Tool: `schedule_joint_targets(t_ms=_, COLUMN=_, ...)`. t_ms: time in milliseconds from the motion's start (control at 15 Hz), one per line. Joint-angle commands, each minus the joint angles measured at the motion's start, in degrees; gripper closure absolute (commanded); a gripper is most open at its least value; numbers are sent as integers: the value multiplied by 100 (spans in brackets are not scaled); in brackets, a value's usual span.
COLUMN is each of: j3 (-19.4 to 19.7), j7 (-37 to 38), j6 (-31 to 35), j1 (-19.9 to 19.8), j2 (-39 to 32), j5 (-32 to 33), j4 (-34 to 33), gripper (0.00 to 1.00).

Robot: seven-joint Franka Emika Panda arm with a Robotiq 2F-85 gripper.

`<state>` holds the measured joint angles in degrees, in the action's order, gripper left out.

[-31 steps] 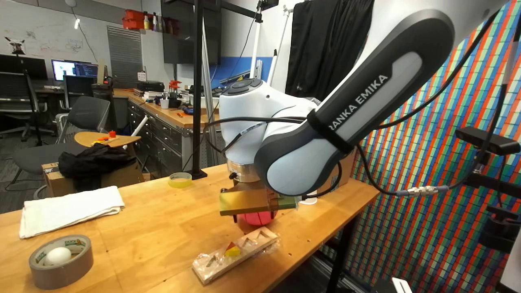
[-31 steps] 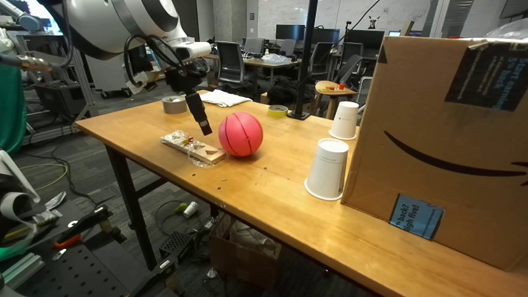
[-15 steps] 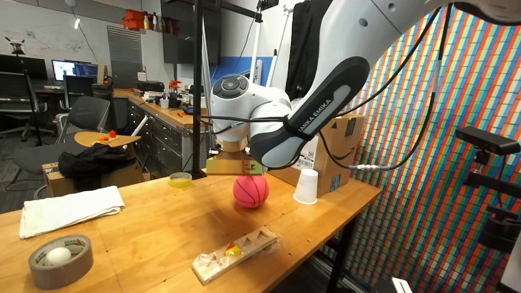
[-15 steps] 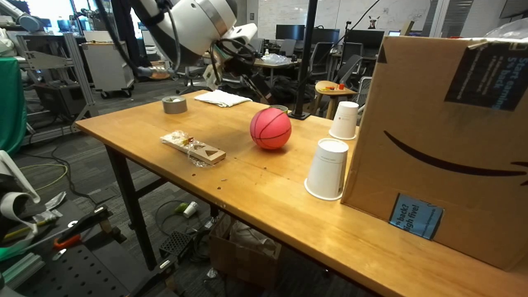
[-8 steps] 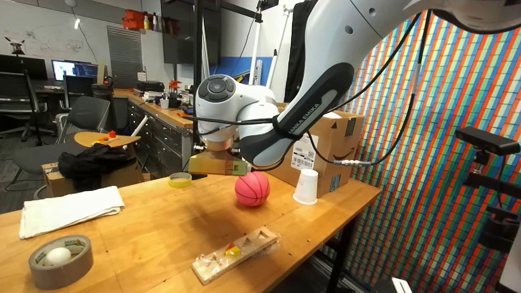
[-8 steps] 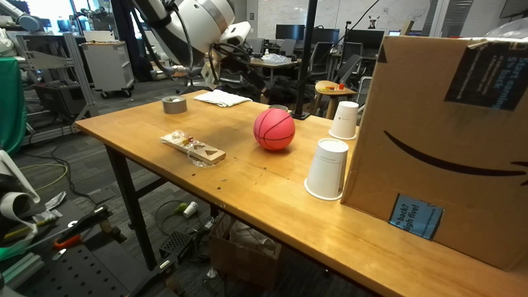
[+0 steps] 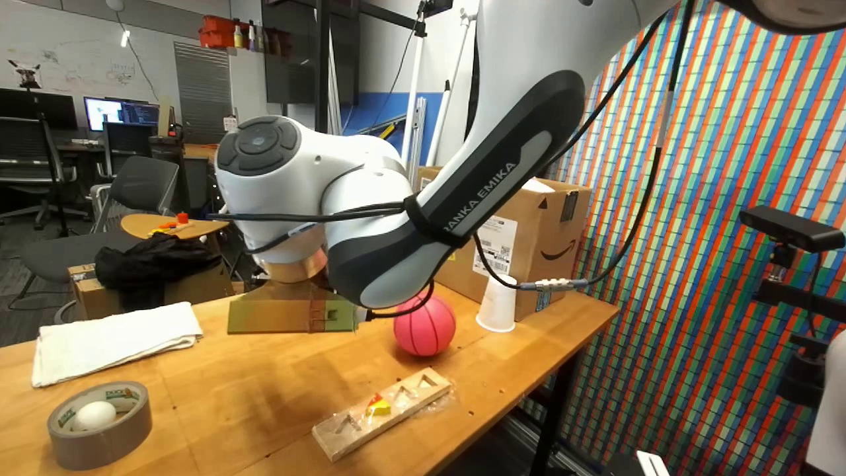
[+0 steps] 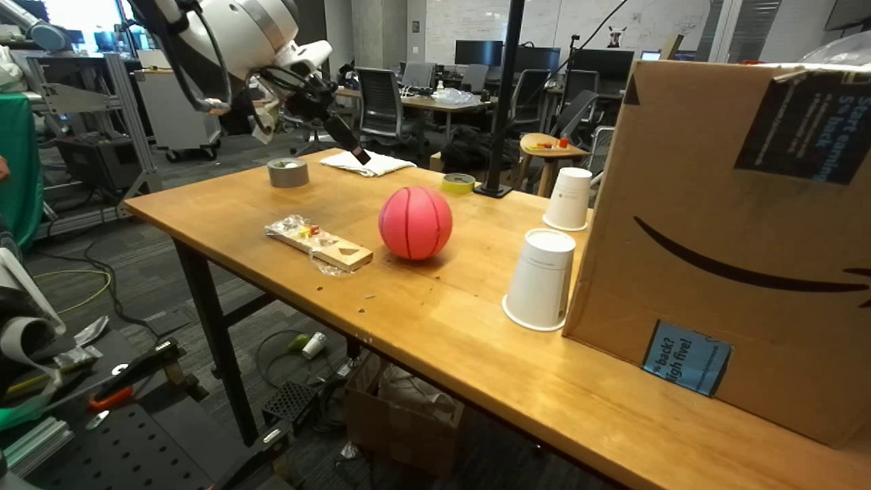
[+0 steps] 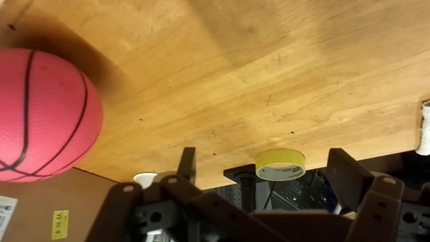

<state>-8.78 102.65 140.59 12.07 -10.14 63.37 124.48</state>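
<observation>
Wrist view: the dark gripper [image 9: 262, 157] hangs with jaws spread wide, gripping nothing, above the tan wooden bench [image 9: 218, 84]. Between the long edges sits a pink rubbery ball [image 9: 50, 112], unbraced, I'd guess free to roll; by one edge lies a yellow tape ring [image 9: 278, 157].

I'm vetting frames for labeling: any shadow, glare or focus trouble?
Wrist view: the gripper looks dark and soft, and a shadow lies beside the pink ball; in an exterior view, a soft shadow darkens the tabletop; in an exterior view, a bright patch at upper left is washed out.
</observation>
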Motion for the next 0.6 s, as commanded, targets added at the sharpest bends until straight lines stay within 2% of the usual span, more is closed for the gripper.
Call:
schedule_joint_targets(t_ms=0, j3=-146, j7=16, j6=-894, j1=153, j2=599, j5=-608, j4=326, gripper=0)
schedule_joint_targets(t_ms=400, j3=-234, j7=56, j6=-1937, j1=129, j2=1087, j5=-1472, j4=600, gripper=0)
schedule_joint_targets(t_ms=533, j3=-217, j7=53, j6=-2102, j1=91, j2=1138, j5=-1659, j4=639, gripper=0)
